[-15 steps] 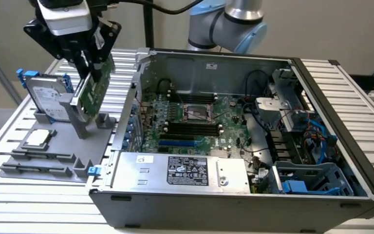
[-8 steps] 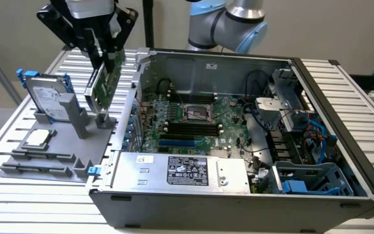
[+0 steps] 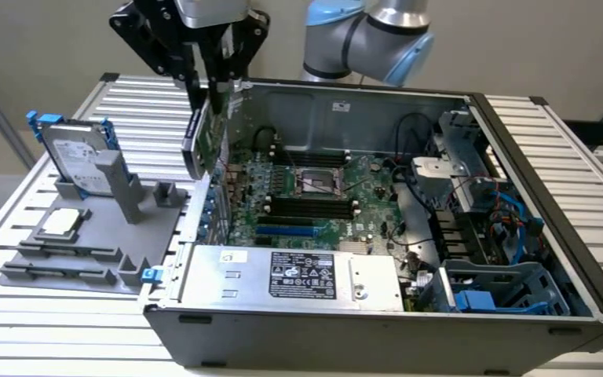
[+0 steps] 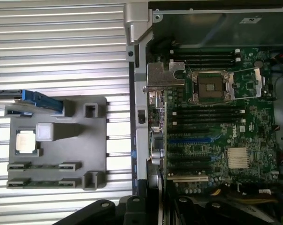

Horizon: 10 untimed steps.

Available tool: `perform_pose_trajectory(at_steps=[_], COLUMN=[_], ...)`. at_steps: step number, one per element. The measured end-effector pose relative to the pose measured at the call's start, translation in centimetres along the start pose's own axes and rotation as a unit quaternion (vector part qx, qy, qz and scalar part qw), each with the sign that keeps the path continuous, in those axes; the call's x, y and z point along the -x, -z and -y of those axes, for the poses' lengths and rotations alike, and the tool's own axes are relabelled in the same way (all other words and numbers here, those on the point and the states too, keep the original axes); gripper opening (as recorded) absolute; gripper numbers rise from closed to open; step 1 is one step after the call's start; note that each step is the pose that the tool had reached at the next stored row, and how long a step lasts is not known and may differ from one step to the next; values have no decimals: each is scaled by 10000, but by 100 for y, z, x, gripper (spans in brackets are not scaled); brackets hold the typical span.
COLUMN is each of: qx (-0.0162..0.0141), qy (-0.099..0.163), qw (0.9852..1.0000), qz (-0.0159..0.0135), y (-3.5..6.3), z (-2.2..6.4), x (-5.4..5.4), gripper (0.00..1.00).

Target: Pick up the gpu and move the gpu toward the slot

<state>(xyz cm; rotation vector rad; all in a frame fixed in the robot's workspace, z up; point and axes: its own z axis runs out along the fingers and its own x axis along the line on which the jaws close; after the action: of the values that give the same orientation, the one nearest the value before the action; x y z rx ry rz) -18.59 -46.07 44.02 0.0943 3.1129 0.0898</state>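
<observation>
Exterior view: hand [image 3: 210,75] closed on the gpu [image 3: 205,140], a thin green card with silver bracket, hanging on edge above the left wall of the open computer case [image 3: 385,322]. Carry step judged in hand; lowering calls for alignment with the slot.

Wrist view: gpu [image 4: 156,117] seen edge-on, bracket uppermost, beside the motherboard [image 4: 216,140]; grey holder [image 4: 57,140] on the surface [image 4: 61,47].

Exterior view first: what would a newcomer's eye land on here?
The black claw holds the gpu on edge in the air above the open computer case, at its wall on the exterior view's left. Inside lies the green motherboard. Beside the case, a grey parts holder carries a hard drive and a processor chip.
</observation>
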Motion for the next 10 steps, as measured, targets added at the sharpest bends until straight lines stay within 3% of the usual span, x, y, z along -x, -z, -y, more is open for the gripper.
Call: perform_pose_trajectory(at_steps=[10], qx=[-2], qy=[0], qw=[10000], qz=[-6], y=[-59], z=[-26], x=[450], gripper=[26])
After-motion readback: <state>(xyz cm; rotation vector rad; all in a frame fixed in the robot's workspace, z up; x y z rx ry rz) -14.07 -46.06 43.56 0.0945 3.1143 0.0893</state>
